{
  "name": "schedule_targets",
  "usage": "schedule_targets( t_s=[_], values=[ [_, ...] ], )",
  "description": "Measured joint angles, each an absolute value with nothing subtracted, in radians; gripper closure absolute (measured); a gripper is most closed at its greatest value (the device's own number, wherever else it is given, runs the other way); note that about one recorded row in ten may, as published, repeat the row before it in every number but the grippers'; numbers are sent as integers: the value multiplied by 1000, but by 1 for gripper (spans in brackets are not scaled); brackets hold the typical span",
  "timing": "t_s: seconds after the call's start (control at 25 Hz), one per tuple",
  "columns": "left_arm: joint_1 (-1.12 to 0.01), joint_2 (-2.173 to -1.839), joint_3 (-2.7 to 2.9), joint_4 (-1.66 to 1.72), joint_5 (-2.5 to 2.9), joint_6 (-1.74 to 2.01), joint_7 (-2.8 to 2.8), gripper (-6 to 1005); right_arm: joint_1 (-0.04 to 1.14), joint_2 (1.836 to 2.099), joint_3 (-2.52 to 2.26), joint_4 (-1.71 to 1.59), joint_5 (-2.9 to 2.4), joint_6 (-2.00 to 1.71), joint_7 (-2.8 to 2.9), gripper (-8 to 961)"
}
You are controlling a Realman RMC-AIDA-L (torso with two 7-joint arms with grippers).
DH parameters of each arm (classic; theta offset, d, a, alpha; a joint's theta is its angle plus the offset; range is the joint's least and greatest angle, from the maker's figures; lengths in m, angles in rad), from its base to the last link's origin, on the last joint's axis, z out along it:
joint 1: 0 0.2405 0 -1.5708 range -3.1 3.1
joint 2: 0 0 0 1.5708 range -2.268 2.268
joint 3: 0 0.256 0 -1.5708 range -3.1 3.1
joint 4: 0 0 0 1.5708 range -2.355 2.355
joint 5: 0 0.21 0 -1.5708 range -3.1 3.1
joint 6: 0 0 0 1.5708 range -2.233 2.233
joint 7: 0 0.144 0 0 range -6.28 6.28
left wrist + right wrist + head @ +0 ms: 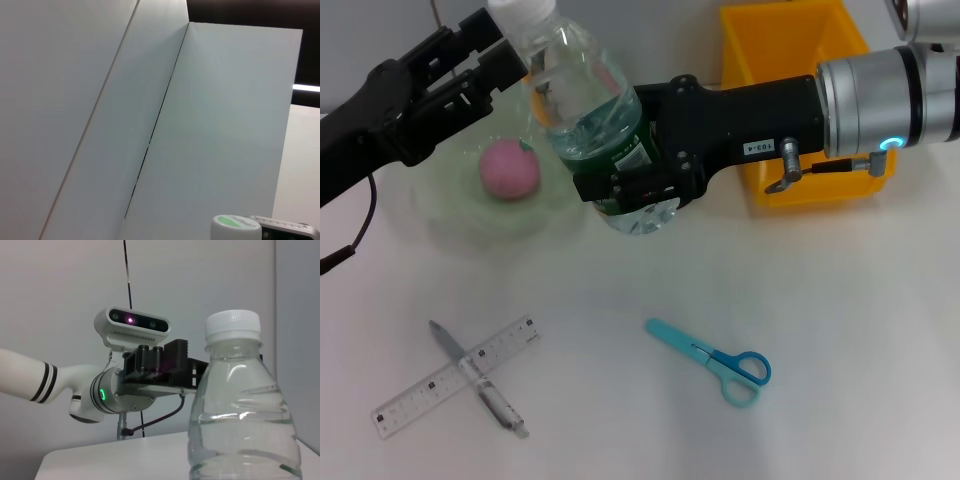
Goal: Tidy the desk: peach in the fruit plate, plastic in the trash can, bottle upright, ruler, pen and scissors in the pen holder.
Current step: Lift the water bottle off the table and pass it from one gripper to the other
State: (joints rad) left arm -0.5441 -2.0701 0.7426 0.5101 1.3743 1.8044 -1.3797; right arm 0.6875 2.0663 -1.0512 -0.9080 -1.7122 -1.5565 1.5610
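Jaws of right gripper clamp the bottle upright above the desk; left gripper, jaws parted, flanks its neck.

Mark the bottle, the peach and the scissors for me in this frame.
bottle (588, 105): head view, on the clear body above the green label.
peach (510, 169): head view, middle of the pink ball in the fruit plate.
scissors (712, 362): head view, near the pivot, where blade cover meets handles.
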Motion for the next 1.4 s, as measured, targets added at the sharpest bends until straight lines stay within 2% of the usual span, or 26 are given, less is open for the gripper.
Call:
schedule_targets(
  t_s=[1.4],
  values=[
    [-560, -2071, 756, 482, 1365, 1817, -1300, 347, 734, 2075, -1081, -841, -1721, -1545, 1548, 179]
  ],
)
